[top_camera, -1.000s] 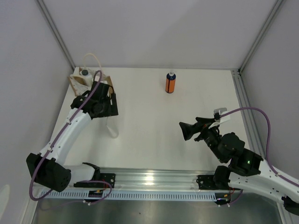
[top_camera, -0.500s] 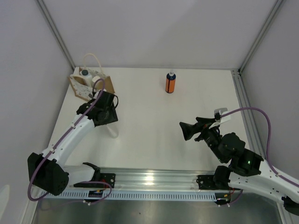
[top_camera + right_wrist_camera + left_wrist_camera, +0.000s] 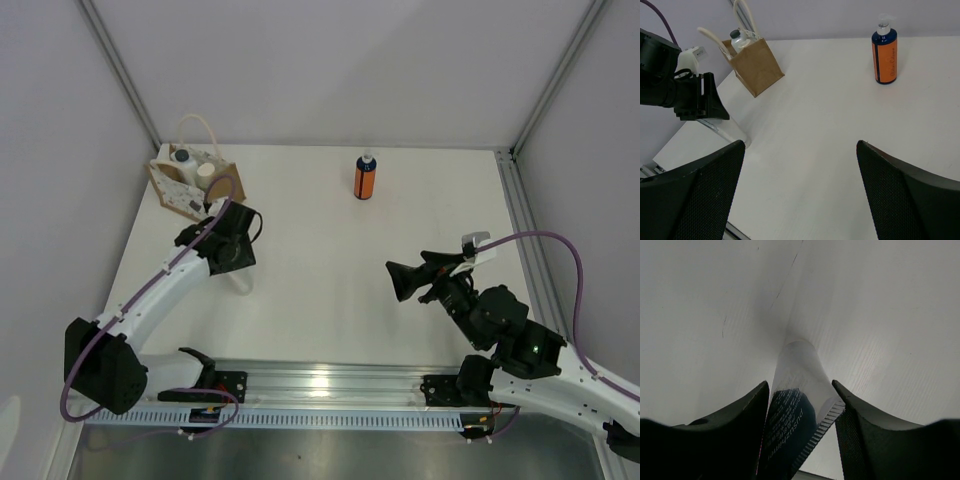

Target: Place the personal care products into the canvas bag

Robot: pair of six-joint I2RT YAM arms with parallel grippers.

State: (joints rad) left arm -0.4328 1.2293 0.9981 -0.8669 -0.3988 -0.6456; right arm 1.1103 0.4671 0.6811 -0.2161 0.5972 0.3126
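1. Left arm runs from its base at the lower left of the top view up and right, elbow low, wrist bent over. The left tool (image 3: 800, 385) points down at the surface (image 3: 320, 260).
2. Left tool is closing around a tube (image 3: 797, 365), one finger on each side. The tube is pale, with dark print near its crimped end. Its far end looks to reach the surface, though contact is unclear.
3. Right arm comes from the lower right of the top view, forearm angled up and left. The right tool (image 3: 801, 144) hangs above the surface at centre right.
4. Right tool's fingers are spread wide, with nothing between them.
5. Bag (image 3: 190, 182) stands in the upper left of the top view, just above the left tool and apart from it.
6. Inside the bag are a white bottle (image 3: 180, 155) with a dark cap and a cream cylinder (image 3: 206, 170).
7. Orange bottle (image 3: 365, 178) stands upright at upper centre, well apart from the bag and both tools.
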